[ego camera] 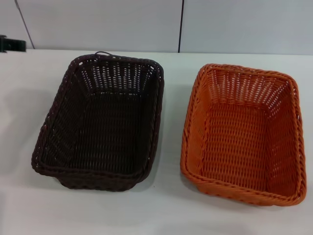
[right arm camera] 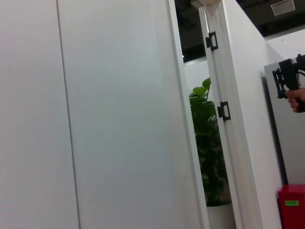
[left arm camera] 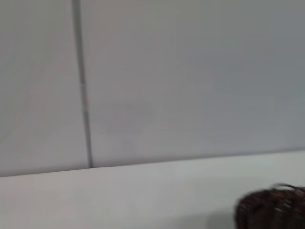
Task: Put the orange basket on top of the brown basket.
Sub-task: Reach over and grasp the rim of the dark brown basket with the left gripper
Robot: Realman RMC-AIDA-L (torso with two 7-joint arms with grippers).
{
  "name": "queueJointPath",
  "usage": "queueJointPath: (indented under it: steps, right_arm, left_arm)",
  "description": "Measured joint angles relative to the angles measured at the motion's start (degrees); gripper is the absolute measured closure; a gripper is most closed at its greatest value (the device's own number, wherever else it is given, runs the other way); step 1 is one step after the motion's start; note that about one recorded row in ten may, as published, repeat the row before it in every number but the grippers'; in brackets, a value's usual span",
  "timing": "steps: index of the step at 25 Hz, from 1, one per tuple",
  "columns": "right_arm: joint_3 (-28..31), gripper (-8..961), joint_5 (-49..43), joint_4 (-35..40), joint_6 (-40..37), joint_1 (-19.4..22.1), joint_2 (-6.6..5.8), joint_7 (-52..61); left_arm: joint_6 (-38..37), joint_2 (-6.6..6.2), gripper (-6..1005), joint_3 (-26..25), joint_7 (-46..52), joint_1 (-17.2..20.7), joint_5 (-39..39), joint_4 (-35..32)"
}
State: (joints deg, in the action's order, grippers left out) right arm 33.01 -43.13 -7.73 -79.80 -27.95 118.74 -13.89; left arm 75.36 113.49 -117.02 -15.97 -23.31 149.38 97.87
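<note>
Only left gripper's tip visible, one brown basket (ego camera: 100,122), one orange basket (ego camera: 243,132)

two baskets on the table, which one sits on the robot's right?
The orange basket. In the head view it lies on the right of the white table; the brown basket, same shape and weave, lies on the left, apart from it.
</note>
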Motion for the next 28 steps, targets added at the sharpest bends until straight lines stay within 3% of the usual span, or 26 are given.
queueJointPath:
  steps: [5, 10, 12, 17, 28]
  right_arm:
    - [-0.8, 182, 0.0, 0.2, 0.0, -0.2, -0.02, 0.0]
    - [-1.1, 180, 0.0, 0.9, 1.1, -0.5, -0.07, 0.3]
    - [-1.2, 180, 0.0, 1.1, 1.4, -0.6, -0.09, 0.4]
    - [-1.6, 181, 0.0, 1.4, 1.5, -0.6, -0.09, 0.5]
    - [-2.2, 182, 0.0, 2.1, 1.6, -0.2, -0.09, 0.5]
  left_arm:
    - [6.3, 1.19, 198, 0.6, -0.6, -1.5, 0.2, 2.2]
    - [9.3, 3.89, 198, 1.9, -1.0, -3.0, 4.0, 1.6]
    - [9.2, 4.33, 198, 4.2, -0.2, -3.5, 6.1, 0.2]
    - [7.1, 4.36, 198, 7.0, 2.3, -3.8, 6.9, -3.0]
    - [2.4, 4.46, 198, 8.1, 3.8, -4.7, 7.6, -11.8]
